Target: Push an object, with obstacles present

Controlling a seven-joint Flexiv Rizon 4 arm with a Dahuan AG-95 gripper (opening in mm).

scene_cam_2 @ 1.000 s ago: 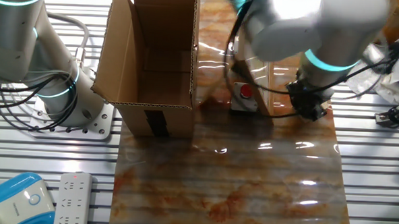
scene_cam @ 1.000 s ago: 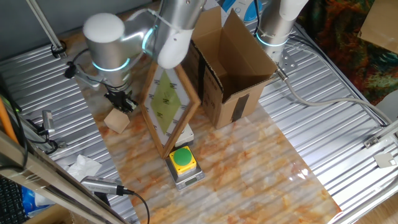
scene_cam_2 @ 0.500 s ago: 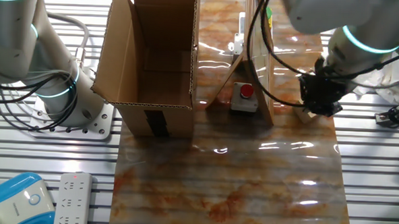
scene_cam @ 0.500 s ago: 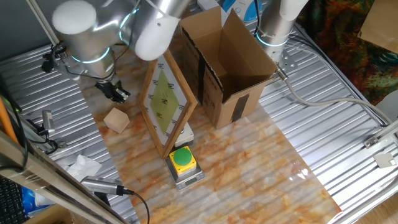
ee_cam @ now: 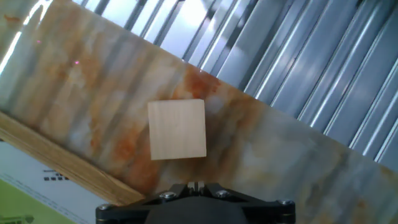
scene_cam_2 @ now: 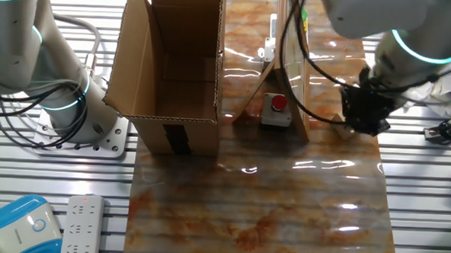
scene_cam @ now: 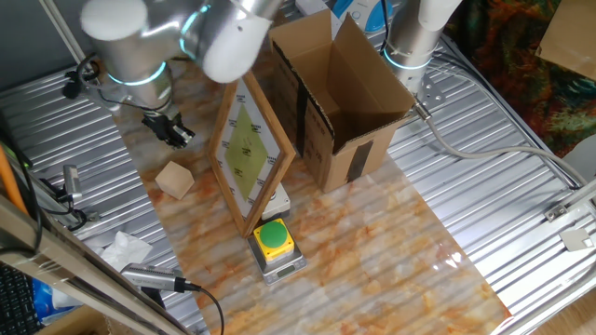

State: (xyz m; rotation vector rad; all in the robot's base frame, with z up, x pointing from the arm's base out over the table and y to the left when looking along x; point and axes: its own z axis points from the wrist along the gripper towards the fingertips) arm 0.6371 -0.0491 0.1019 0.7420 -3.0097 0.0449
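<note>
The object, a small plain tan wooden cube (scene_cam: pixel 174 179), rests on the marbled mat left of the wooden-framed white board (scene_cam: pixel 250 154) with its yellow-green diamond. My gripper (scene_cam: pixel 169 130) hovers just behind the cube, apart from it, with its fingers shut on nothing. In the hand view the cube (ee_cam: pixel 177 129) lies just ahead of the closed fingertips (ee_cam: pixel 196 185), with the board's frame (ee_cam: pixel 62 162) at lower left. In the other fixed view the gripper (scene_cam_2: pixel 365 117) covers the cube. The cardboard box (scene_cam: pixel 340 102) lies open to the board's right. The yellow-and-green button (scene_cam: pixel 273 237) sits in front of the board.
A second robot arm's base (scene_cam: pixel 414 37) stands to the right of the cardboard box (scene_cam_2: pixel 175 56). Ribbed metal table surface (scene_cam: pixel 503 158) surrounds the mat. Crumpled white paper (scene_cam: pixel 126 247) and a cable lie at the front left. A power strip (scene_cam_2: pixel 84 219) sits on the table's edge.
The gripper was down at the cube a second ago; it has lifted and drawn back away from it. The cube has stayed where it was.
</note>
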